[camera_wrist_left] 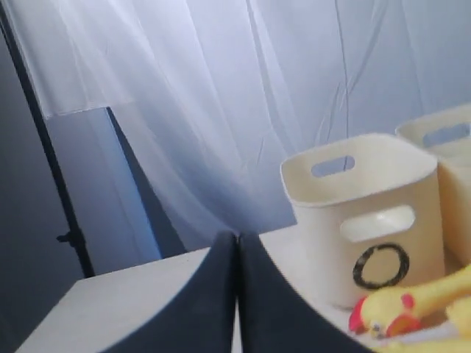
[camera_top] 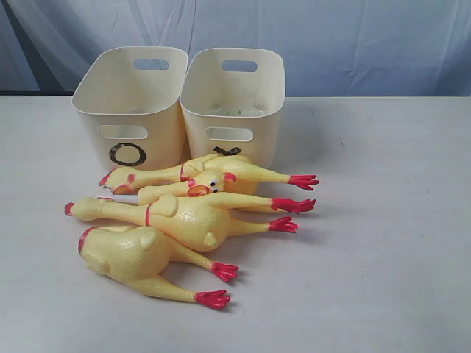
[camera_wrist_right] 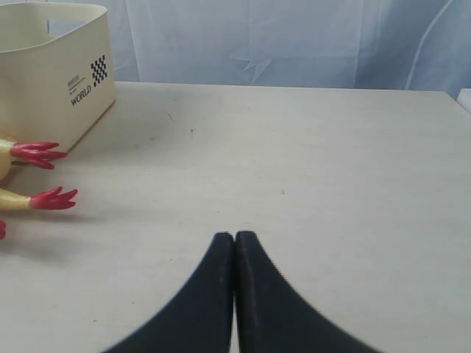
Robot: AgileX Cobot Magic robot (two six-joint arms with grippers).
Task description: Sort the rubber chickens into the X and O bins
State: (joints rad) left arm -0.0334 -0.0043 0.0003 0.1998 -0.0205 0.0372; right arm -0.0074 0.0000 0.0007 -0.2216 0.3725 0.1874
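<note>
O bin [camera_top: 158, 147] stood just beside X bin [camera_top: 261, 143], at its 9 o'clock; X mark mostly hidden. 4 rubber chickens [camera_top: 195, 220] lay on table [camera_top: 383, 257] at bins' 6 o'clock, heads toward 9, red feet toward 3 to 4. Rearmost large chicken [camera_top: 243, 170] lay against bins, small chicken [camera_top: 165, 193] touching it. Front large chicken [camera_top: 129, 254] lay nearest camera. Seen only in wrist views: left gripper [camera_wrist_left: 236, 246] clenched, empty, and right gripper [camera_wrist_right: 235, 243] clenched, empty, over bare table.
</note>
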